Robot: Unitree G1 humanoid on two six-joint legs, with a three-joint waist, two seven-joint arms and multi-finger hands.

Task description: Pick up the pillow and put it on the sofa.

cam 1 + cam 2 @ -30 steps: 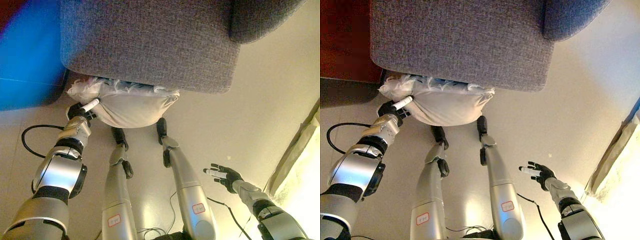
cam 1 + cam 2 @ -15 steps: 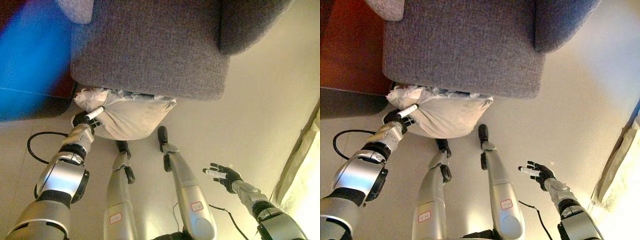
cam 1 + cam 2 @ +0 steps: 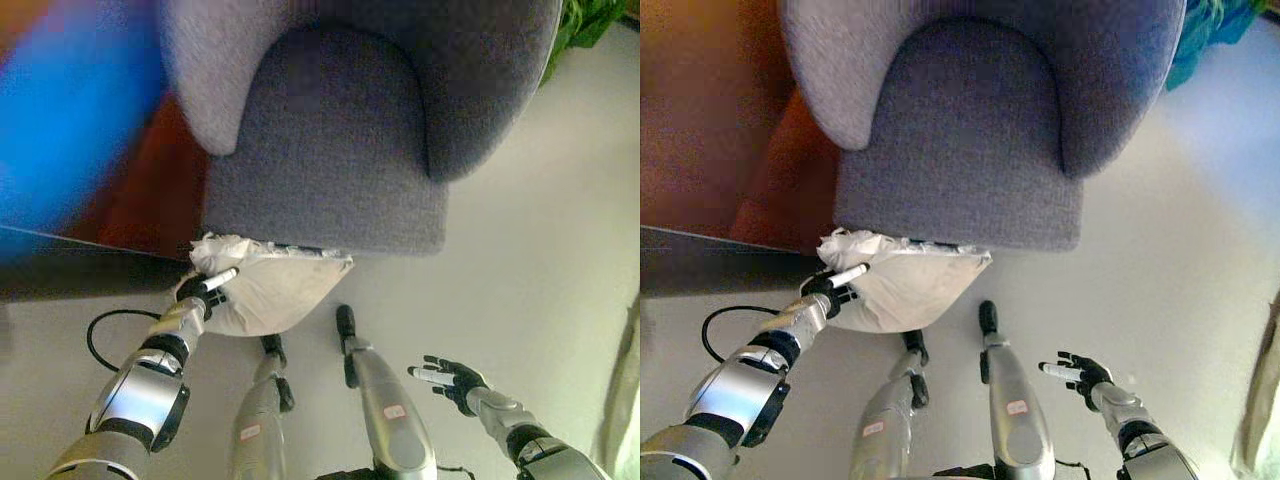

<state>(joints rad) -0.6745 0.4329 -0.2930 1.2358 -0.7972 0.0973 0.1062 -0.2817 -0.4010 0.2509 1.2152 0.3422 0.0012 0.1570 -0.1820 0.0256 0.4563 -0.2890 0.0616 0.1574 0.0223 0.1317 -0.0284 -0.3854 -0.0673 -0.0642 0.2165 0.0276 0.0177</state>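
Note:
A white pillow hangs just below the front edge of the grey sofa, held up off the floor. My left hand is shut on the pillow's crumpled left corner. My right hand is open with fingers spread, empty, low at the right and well away from the pillow. The sofa's seat cushion and its curved armrests fill the upper middle of both views.
A dark brown wooden piece of furniture stands to the sofa's left. A green plant shows at the top right corner. Pale floor lies to the right of the sofa.
The camera has tilted up, so more of the sofa's seat and armrests show. My left hand keeps its hold on the pillow's corner. My right hand has moved a little, still open.

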